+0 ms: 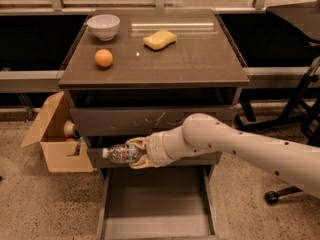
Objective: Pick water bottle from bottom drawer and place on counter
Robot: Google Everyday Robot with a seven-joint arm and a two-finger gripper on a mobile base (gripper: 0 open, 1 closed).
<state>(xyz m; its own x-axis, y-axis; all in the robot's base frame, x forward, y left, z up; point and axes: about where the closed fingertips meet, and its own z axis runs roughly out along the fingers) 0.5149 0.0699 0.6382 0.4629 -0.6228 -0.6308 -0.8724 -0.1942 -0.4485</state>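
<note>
Tool (137,154) pinching water bottle (118,153), bottle lying sideways, cap pointing away from tool. I see open bottom drawer (155,206) below tool, surface (200,59) well above.

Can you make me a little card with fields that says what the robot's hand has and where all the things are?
gripper: above the open bottom drawer, shut on the water bottle
water bottle: held sideways, white cap pointing left
bottom drawer: pulled out, bare grey floor showing
counter: holds a white bowl, an orange and a yellow sponge
cardboard box: open, on the ground left of the drawers
</note>
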